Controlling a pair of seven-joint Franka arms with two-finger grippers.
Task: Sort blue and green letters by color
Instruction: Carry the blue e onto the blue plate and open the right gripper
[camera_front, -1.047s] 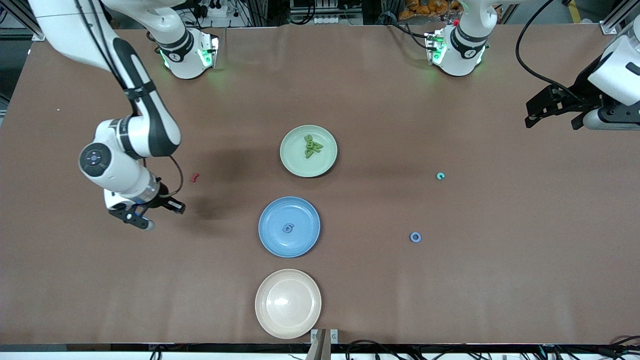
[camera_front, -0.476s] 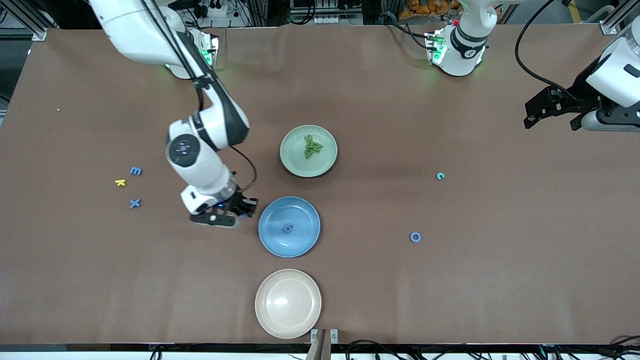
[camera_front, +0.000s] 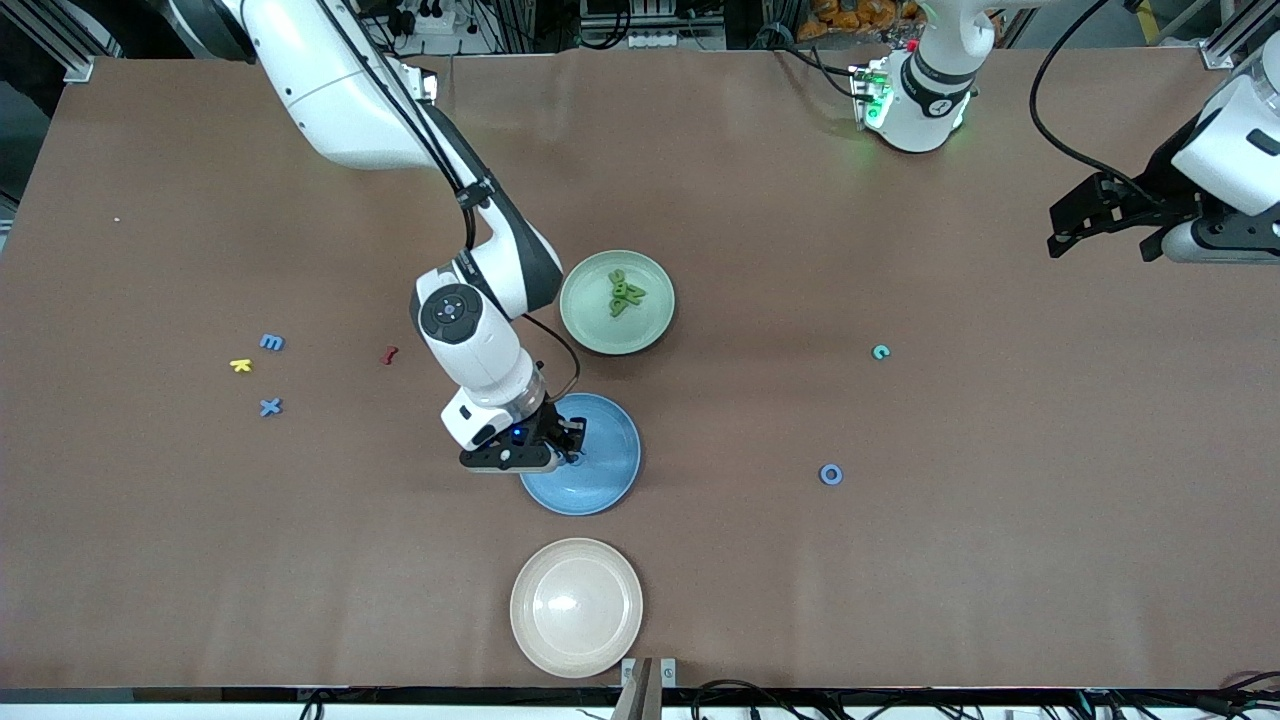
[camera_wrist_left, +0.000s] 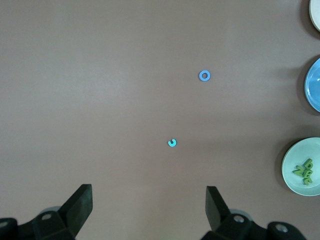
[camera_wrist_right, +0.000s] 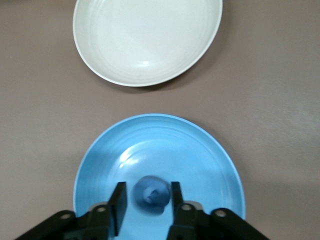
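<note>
right gripper (camera_front: 572, 452) has moved over the blue plate (camera_front: 610, 475), left gripper (camera_wrist_left: 150, 210) waiting.

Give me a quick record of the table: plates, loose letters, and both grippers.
green plate: holds green letters
blue plate: blue letter in view over it
cream plate: nearest the front camera
right arm's end: blue m, blue x, yellow letter, dark red letter
left arm's end: blue o, teal c
right gripper: over the blue plate, at the blue letter
left gripper: open, waits above its end
</note>
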